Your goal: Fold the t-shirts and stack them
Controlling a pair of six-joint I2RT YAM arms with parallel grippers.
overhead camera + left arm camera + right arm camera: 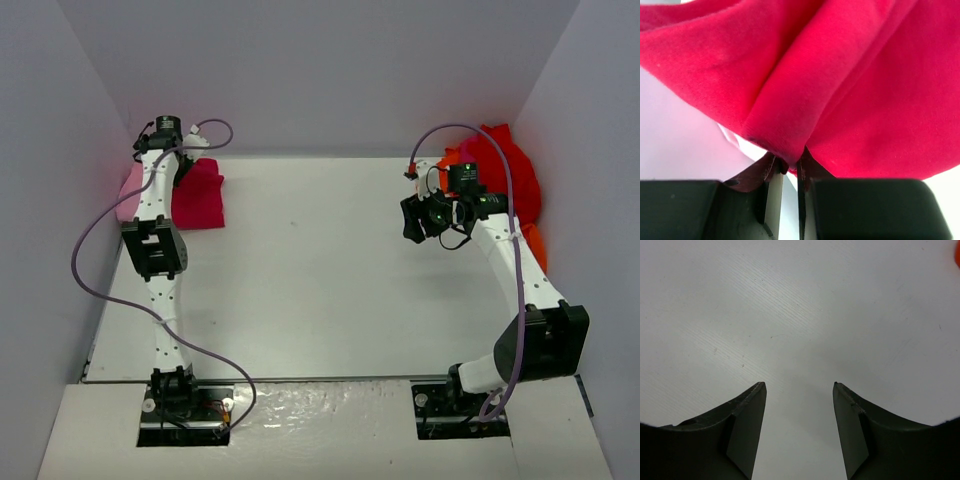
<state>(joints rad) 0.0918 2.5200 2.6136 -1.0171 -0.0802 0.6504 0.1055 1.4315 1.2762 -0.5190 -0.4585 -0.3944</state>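
Pinches a fold of the crimson-magenta t-shirt point(840, 75) in the left gripper point(790, 167), jaws almost together; holds the right gripper point(800, 390) spread above the white table point(790, 300).

White table point(330, 290) boxed in on three sides

The table is a flat white sheet; seen close, its surface point(790, 315) shows fine parallel ridges and a few tiny dark specks. A pale grey far wall point(320, 70) stands along its far edge, with a left wall point(40, 220) and a right wall point(600, 140) at the sides. A separate white panel point(330, 435) lies along the near edge, meeting the table at a dark seam.
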